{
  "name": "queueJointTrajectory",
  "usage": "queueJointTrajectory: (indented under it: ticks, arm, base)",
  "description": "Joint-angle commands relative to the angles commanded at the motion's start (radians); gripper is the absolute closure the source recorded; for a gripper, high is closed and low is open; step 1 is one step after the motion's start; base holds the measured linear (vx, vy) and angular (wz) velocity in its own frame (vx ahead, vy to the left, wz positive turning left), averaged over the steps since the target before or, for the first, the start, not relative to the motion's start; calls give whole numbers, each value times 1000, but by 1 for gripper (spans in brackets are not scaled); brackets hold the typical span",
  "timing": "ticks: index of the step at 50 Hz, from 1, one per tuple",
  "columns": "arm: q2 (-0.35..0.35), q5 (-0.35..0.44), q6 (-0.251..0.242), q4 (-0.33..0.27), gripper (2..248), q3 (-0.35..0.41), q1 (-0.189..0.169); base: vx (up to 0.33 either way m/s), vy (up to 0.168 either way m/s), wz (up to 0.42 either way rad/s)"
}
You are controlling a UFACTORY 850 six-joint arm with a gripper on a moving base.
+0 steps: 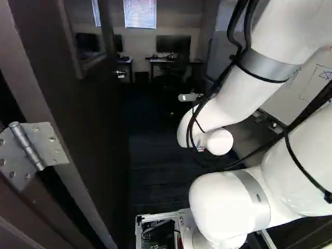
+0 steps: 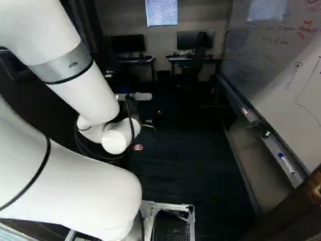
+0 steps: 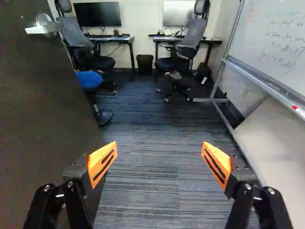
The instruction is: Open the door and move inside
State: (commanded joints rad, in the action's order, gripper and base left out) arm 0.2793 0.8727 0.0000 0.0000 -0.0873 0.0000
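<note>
Since the hinged door (image 3: 43, 119) stood swung inward, the two-finger gripper (image 3: 159, 155) hung open and empty beside it, likely to guard base entry.

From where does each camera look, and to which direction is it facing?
Left base view: on the base, behind and left of the white jointed arm, facing ahead and slightly down past the dark door; the arm fills its right.
Right base view: behind and right of the arm, facing likewise, with the large whiteboard; the arm fills its left.
Wrist view: on the wrist, looking along the open black hand over dark striped carpet; only the hand shows.
Both base views share the arm.
</note>
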Motion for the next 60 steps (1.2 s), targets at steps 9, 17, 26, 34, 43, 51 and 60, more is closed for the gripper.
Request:
queueJointTrajectory:
  ticks: [9,17,26,34,43,51,60]
  arm:
    - [0,0,0,0,3,0,0]
    - [0,0,0,0,3,0,0]
    - [0,0,0,0,3,0,0]
    - [0,0,0,0,3,0,0]
    - [0,0,0,0,3,0,0]
    - [0,0,0,0,3,0,0]
    - [0,0,0,0,3,0,0]
  base:
    - [178,-30,-3]
    - [172,-3,-14]
    - [163,2,-2]
    - [170,1,-6]
    - [166,2,-4]
    - [161,-3,-1]
    - [161,-2,-3]
